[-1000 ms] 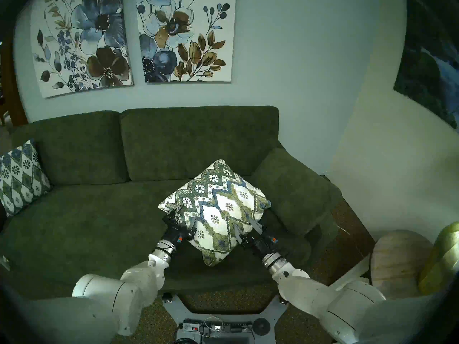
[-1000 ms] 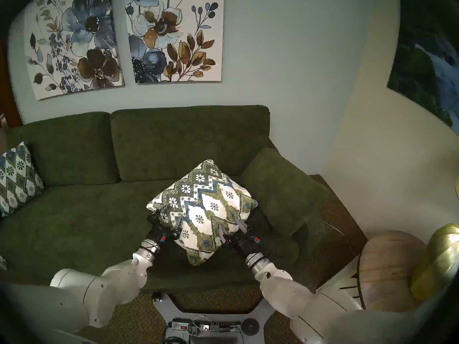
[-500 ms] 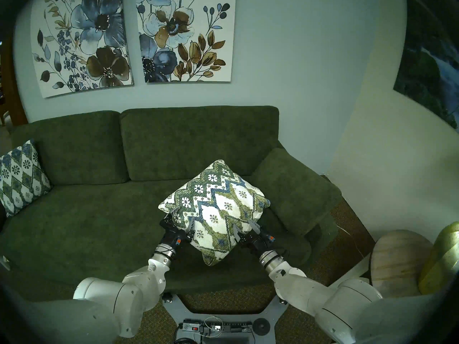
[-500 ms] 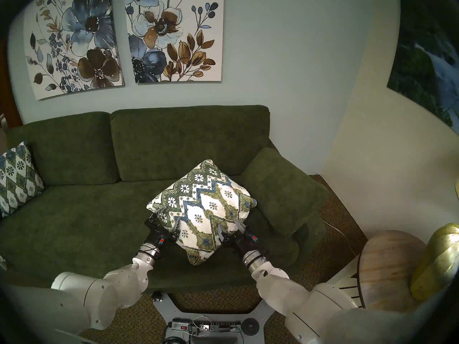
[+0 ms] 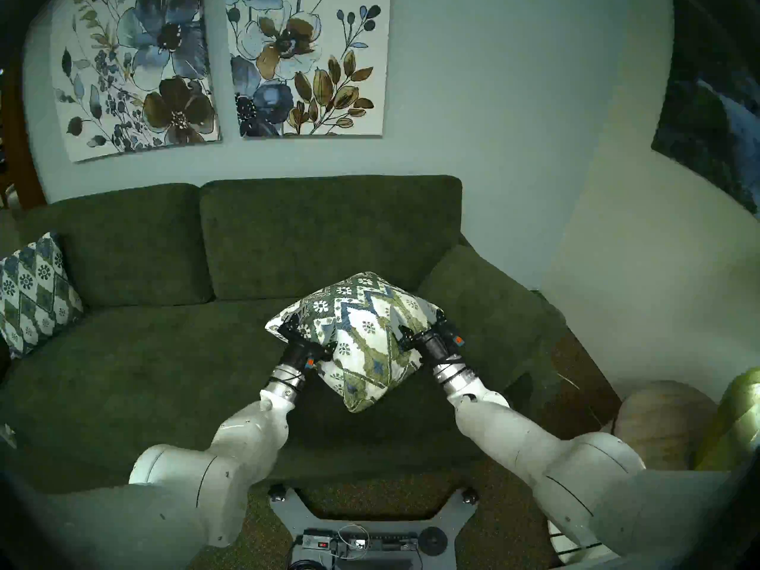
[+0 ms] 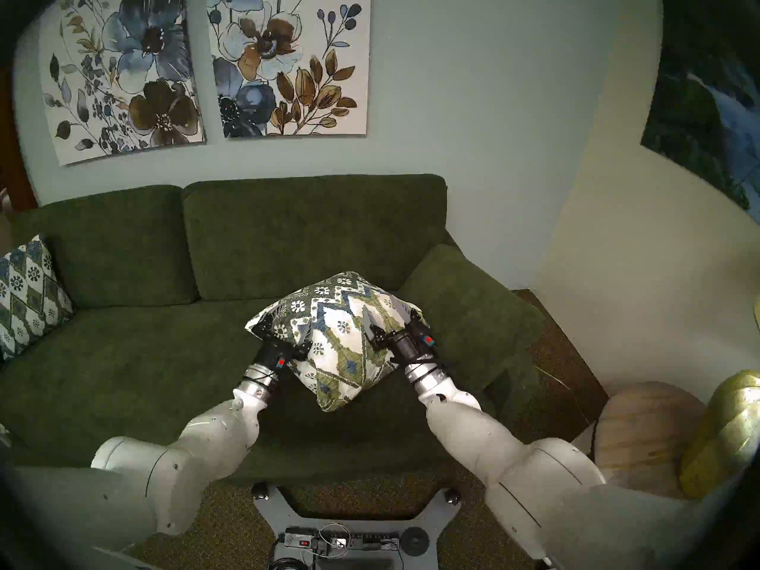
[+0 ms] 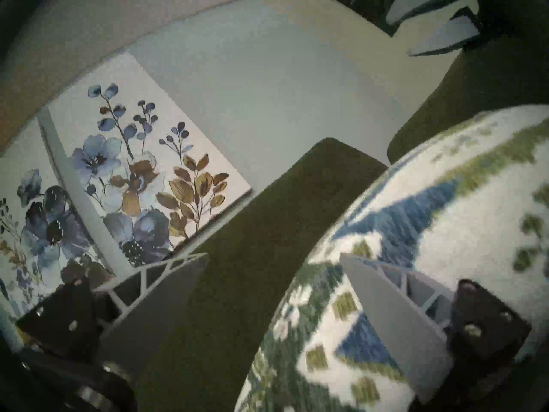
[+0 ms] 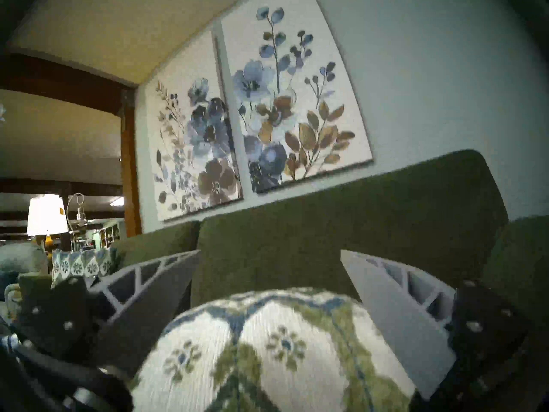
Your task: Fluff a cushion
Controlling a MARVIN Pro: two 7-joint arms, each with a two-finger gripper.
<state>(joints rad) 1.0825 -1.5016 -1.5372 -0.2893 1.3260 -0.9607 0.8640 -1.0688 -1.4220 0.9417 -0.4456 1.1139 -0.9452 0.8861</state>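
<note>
Left gripper (image 5: 306, 332) in the head stereo left view: I have it spread, fingers straddling the left corner of the cushion (image 5: 362, 343); right gripper (image 5: 419, 330) likewise spread over the right corner. Cushion sits diamond-wise between both arms, over the seat of the green sofa (image 5: 164, 351), near its right armrest; I can't tell if its lower corner touches the seat. Second patterned pillow (image 5: 33, 293) leans at the sofa's far left end, well apart. Head stereo right view: same layout, both grippers pressing inward, fabric bunched between them. Left wrist view: one finger (image 7: 395, 322) lies flat on the cushion face, the other (image 7: 157, 298) is off it over the sofa, so wide apart, not pinching. Right wrist view: cushion bulges up between two splayed fingers (image 8: 398, 319), neither closed on it. My read: light, soft, squashy fill, woven cover gives decent friction; best held at opposite corners or side edges and squeezed inward, not pinched by fabric. No containers in any view.
</note>
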